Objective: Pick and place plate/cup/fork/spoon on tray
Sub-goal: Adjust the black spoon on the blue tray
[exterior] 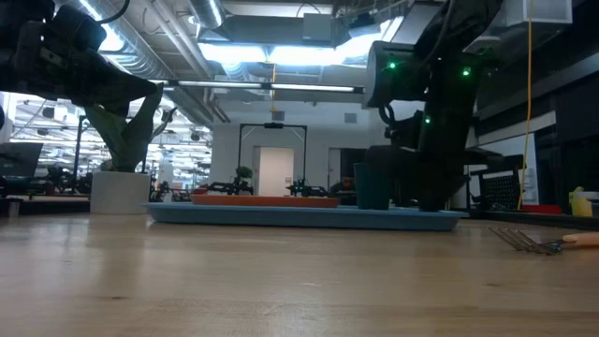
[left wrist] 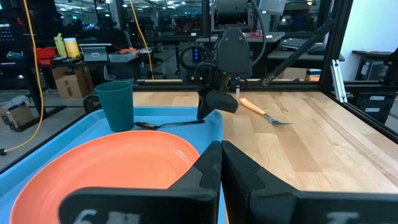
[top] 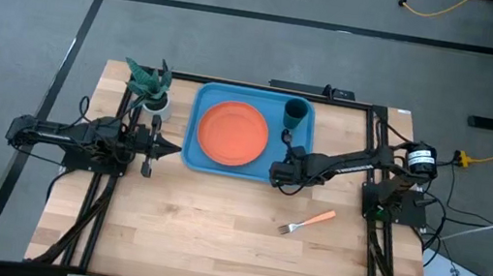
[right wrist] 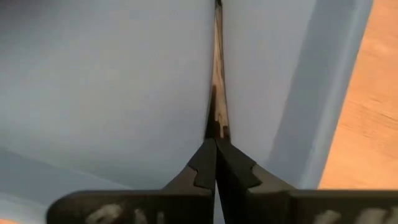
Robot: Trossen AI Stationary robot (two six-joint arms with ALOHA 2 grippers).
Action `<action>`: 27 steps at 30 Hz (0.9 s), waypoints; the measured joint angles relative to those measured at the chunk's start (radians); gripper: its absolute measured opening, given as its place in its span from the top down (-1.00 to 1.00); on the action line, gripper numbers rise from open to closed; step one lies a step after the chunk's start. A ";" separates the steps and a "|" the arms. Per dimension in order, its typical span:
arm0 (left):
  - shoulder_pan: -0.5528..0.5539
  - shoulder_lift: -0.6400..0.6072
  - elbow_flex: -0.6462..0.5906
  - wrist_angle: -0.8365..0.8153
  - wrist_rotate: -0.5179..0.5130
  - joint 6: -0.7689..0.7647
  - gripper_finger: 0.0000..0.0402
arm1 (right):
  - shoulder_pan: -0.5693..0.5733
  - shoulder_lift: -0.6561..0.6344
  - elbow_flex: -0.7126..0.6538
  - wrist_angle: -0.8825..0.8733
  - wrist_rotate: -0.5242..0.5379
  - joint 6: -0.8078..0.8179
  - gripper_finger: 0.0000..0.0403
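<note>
while the left arm is drawn back at its own side, held level well above the table, its left claw (top: 166, 149) sits just outside the left short wall of the tray (top: 198, 121), its two dark fingers pressed together with nothing between them. just ahead of that claw lies the light-blue tray, and the round orange plate (top: 232, 133) rests flat inside it, filling the part closest to the left claw. a small white pot with a green plant (top: 151, 88) stands on the wood beside the left arm's wrist, off the tray.

the right arm reaches in from the opposite side, elbow raised and forearm sloping down so that the right claw (top: 279, 171) is tipped down at the tray's corner, well apart from the left claw across the plate. the right wrist view shows its fingers (right wrist: 233, 168) pinching the thin handle of the dark spoon (right wrist: 217, 93), which runs straight out from the fingertips over the tray floor. in the left wrist view the spoon's bowl (left wrist: 147, 125) lies on the blue floor with the handle leading up to the right claw.

the dark teal cup (top: 295, 114) stands upright inside the tray, just past the right claw, at the tray's end away from the plate. the fork (top: 306, 221), with a light orange handle, lies on bare wood outside the tray, on the right claw's outer side, well apart from it.
</note>
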 joint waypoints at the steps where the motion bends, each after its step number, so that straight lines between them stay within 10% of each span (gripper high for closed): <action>1: 0.000 0.000 0.000 0.000 0.000 0.000 1.00 | 0.000 0.000 0.000 -0.006 0.000 0.001 0.95; 27: 0.000 0.000 0.000 0.000 0.000 0.000 1.00 | -0.005 0.029 0.000 -0.070 0.010 0.036 0.97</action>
